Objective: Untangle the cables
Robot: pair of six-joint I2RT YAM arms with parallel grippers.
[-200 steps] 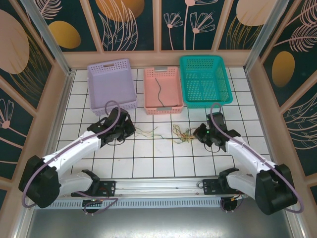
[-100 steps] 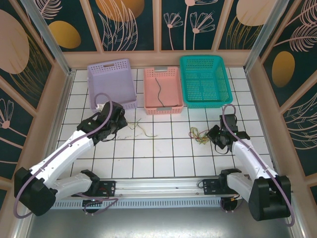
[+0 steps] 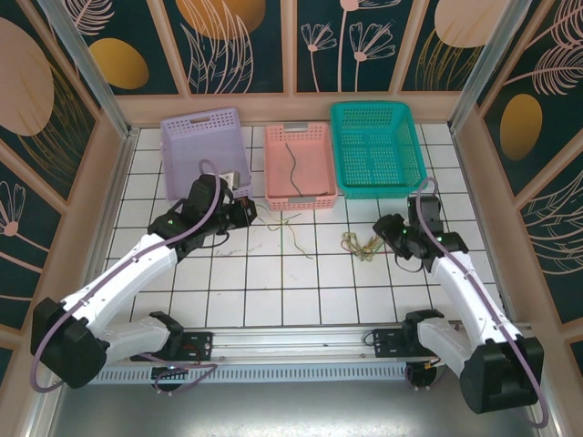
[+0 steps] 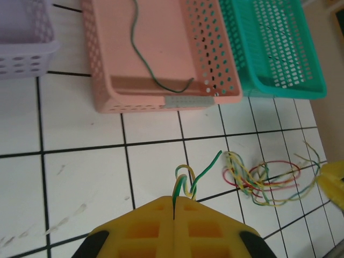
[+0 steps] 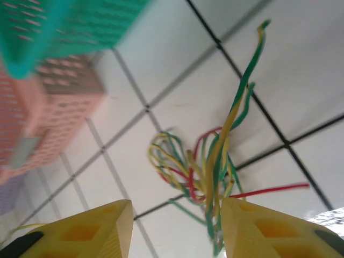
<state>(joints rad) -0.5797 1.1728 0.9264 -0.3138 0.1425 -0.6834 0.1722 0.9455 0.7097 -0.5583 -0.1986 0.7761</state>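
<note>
My left gripper point(image 3: 246, 209) hangs near the pink basket's front corner, shut on a green-and-yellow cable point(image 4: 201, 171) that sticks out from between its fingertips point(image 4: 174, 200). That cable point(image 3: 290, 233) trails right over the tiles. A tangle of yellow, green and red cables point(image 3: 363, 244) lies on the white tiles, apart from the held one. My right gripper point(image 3: 392, 233) is just right of the tangle, with its jaws open point(image 5: 177, 212). The tangle point(image 5: 207, 166) hangs close against the right finger point(image 5: 258, 226). One dark cable point(image 3: 293, 168) lies in the pink basket point(image 3: 273, 173).
Three baskets stand in a row at the back: lilac point(image 3: 173, 127), pink and teal point(image 3: 342, 146). Wooden walls enclose the tiled floor on three sides. Free tiles lie between the two arms and toward the near rail.
My right gripper has opened and let go of the tangle. The left arm has swung back and right toward the pink basket, pulling its cable out of the tangle.
</note>
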